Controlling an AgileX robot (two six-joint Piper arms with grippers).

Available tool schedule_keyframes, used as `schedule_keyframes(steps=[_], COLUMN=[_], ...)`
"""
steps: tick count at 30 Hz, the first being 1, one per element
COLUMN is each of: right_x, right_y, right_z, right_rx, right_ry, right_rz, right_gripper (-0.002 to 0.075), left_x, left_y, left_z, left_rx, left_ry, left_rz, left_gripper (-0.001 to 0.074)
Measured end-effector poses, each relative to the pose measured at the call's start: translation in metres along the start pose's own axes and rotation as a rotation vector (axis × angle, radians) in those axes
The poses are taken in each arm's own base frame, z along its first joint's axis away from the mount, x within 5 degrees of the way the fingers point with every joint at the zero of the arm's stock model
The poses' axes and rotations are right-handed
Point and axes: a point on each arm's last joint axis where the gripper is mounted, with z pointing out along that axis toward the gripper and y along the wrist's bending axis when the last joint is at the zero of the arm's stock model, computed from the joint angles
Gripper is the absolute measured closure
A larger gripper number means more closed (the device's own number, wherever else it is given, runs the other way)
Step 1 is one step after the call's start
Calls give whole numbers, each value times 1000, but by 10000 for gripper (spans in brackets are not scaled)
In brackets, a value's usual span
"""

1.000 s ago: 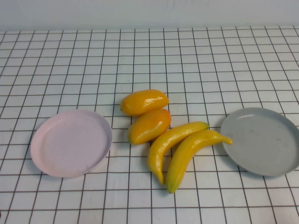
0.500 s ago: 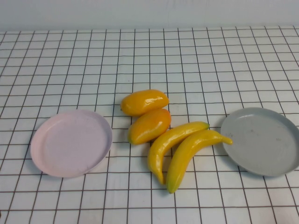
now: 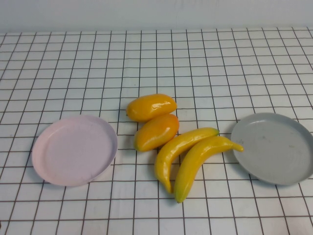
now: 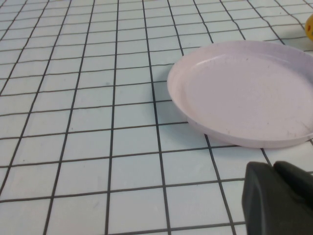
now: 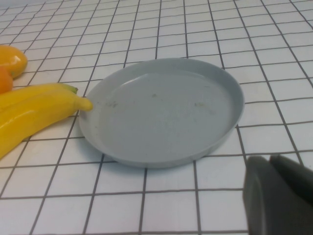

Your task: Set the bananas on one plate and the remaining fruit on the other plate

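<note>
Two bananas (image 3: 188, 156) and two orange-yellow fruits (image 3: 152, 120) are seen clustered mid-tabletop (image 3: 73, 63) in the high view, flanked by the pink plate (image 3: 73, 150) on the left and the grey plate (image 3: 274, 147) on the right; one banana tip touches the grey rim. No arms are caught there. Only the wrist views reveal the left gripper (image 4: 279, 198) near the pink plate and the right gripper (image 5: 279, 193) near the grey plate, jaws pressed together, nothing held.

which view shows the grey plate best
The right wrist view: the grey plate fills it, whole rim and bare inside visible. The high view shows it small, cut by the right edge. The left wrist view misses it.
</note>
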Motion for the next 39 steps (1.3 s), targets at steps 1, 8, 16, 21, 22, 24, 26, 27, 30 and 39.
schedule_keyframes(steps=[1, 8, 16, 21, 22, 24, 26, 27, 30, 39], right_x=[0, 0, 0, 0, 0, 0, 0, 0, 0, 0], right_y=[0, 0, 0, 0, 0, 0, 0, 0, 0, 0], right_z=[0, 0, 0, 0, 0, 0, 0, 0, 0, 0], right_rx=[0, 0, 0, 0, 0, 0, 0, 0, 0, 0], right_ry=[0, 0, 0, 0, 0, 0, 0, 0, 0, 0], right_rz=[0, 0, 0, 0, 0, 0, 0, 0, 0, 0], right_gripper=[742, 742, 742, 742, 742, 742, 742, 742, 742, 742], left_x=[0, 0, -3, -22, -26, -32, -36, -37, -42, -45], left_y=[0, 0, -1, -4, -2, 1, 4, 6, 10, 14], left_z=[0, 0, 0, -3, -4, -6, -7, -8, -11, -13], left_rx=[0, 0, 10, 115, 133, 147, 147, 144, 130, 119], left_ry=[0, 0, -35, -225, -268, -335, -393, -421, -497, -554], left_rz=[0, 0, -56, -626, -743, -876, -940, -952, -975, -989], left_gripper=[738, 738, 738, 738, 738, 738, 738, 738, 738, 738])
